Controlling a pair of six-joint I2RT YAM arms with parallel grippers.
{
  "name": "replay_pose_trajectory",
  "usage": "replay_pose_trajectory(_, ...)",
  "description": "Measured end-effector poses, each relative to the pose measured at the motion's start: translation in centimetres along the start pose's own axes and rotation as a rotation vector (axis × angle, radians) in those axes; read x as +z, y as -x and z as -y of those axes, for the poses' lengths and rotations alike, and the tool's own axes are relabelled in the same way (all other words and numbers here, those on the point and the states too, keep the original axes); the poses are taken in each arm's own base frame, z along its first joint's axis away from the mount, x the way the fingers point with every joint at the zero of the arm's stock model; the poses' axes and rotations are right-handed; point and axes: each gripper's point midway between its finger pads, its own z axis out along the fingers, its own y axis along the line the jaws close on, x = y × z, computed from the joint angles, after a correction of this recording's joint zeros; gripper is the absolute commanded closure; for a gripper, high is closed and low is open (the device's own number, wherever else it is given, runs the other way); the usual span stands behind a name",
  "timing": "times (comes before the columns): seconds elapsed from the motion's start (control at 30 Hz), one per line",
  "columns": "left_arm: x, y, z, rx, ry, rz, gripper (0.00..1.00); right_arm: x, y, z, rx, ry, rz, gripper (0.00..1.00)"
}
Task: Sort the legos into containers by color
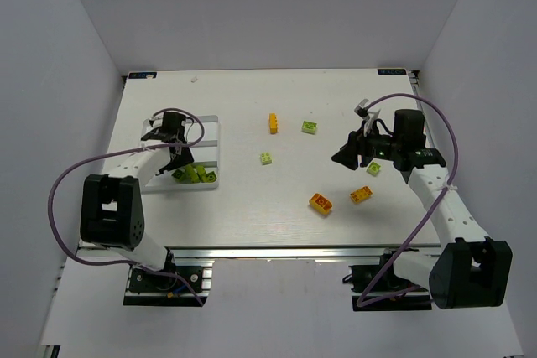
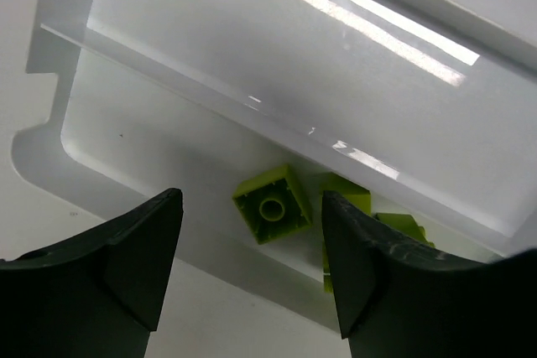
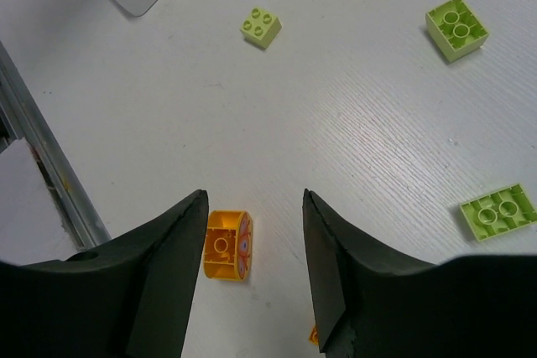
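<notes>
Partly done: several green legos [image 2: 271, 204] sit in one near compartment of the tray [image 1: 208, 134], with no orange ones visible in it. Loose on the table [image 1: 252, 220] are three orange legos [image 1: 320, 202] and three more green, well apart. The left tool [image 2: 250, 232] is over the tray, spread and empty, with a green brick lying free below between its fingers. The right tool [image 3: 254, 207] is over the table, spread and holding nothing, with an orange brick [image 3: 226, 245] well below it.
</notes>
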Motion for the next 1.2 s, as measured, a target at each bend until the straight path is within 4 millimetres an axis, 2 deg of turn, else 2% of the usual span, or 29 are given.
replay_pose_trajectory(0.07,-0.7,0.4,0.3,-0.009,-0.029,0.014,0.25,0.2,-0.3,0.2,-0.001,-0.006,-0.011,0.47)
replay_pose_trajectory(0.13,-1.9,1.4,0.8,-0.031,-0.085,0.051,0.43,0.3,-0.7,0.6,-0.006,-0.023,-0.027,0.50)
replay_pose_trajectory(0.17,-2.8,1.9,1.3,-0.036,-0.129,0.075,0.55,0.4,-0.9,1.0,-0.012,-0.040,-0.036,0.57)
replay_pose_trajectory(0.2,-3.7,2.6,1.7,-0.046,-0.175,0.106,0.78,0.4,-1.0,1.4,-0.019,-0.058,-0.045,0.64)
replay_pose_trajectory(0.23,-4.8,3.1,2.3,-0.052,-0.238,0.141,0.84,0.5,-1.2,1.9,-0.030,-0.082,-0.057,0.72)
replay_pose_trajectory(0.27,-6.2,3.5,2.8,-0.047,-0.309,0.179,0.86,0.6,-1.4,2.4,-0.039,-0.103,-0.069,0.82)
replay_pose_trajectory(0.3,-7.5,3.8,3.3,-0.041,-0.374,0.215,0.86,0.6,-1.7,3.0,-0.047,-0.127,-0.086,0.87)
replay_pose_trajectory(0.33,-9.2,4.1,4.0,-0.030,-0.454,0.258,0.80,0.7,-1.9,3.6,-0.054,-0.147,-0.101,0.88)
replay_pose_trajectory(0.37,-10.7,4.4,4.6,-0.017,-0.530,0.300,0.71,0.7,-2.1,4.2,-0.056,-0.171,-0.118,0.81)
replay_pose_trajectory(0.4,-12.0,4.7,5.1,-0.003,-0.591,0.335,0.59,0.7,-2.4,5.0,-0.062,-0.201,-0.139,0.69)
replay_pose_trajectory(0.43,-13.3,4.8,5.6,0.012,-0.654,0.366,0.37,0.7,-2.6,5.7,-0.066,-0.227,-0.157,0.54)
replay_pose_trajectory(0.47,-14.4,4.9,6.1,0.032,-0.706,0.394,0.31,0.7,-3.0,6.4,-0.072,-0.256,-0.180,0.26)
replay_pose_trajectory(0.53,-16.1,5.2,6.9,0.059,-0.779,0.431,0.25,0.5,-4.0,8.1,-0.088,-0.313,-0.236,0.12)
replay_pose_trajectory(0.63,-17.2,5.4,7.5,0.080,-0.840,0.452,0.23,0.6,-6.1,10.2,-0.096,-0.355,-0.334,0.11)
replay_pose_trajectory(0.8,-17.6,5.0,8.0,0.102,-0.882,0.441,0.22,1.8,-9.2,12.8,-0.042,-0.365,-0.483,0.11)
replay_pose_trajectory(0.93,-17.9,4.9,8.2,0.108,-0.896,0.441,0.22,3.3,-9.6,14.9,0.012,-0.384,-0.528,0.11)
replay_pose_trajectory(1.07,-18.0,4.9,8.2,0.110,-0.902,0.441,0.22,4.4,-9.7,16.5,0.092,-0.429,-0.540,0.20)
replay_pose_trajectory(1.2,-18.1,4.9,8.2,0.109,-0.904,0.447,0.22,5.0,-9.7,17.7,0.204,-0.499,-0.541,0.21)
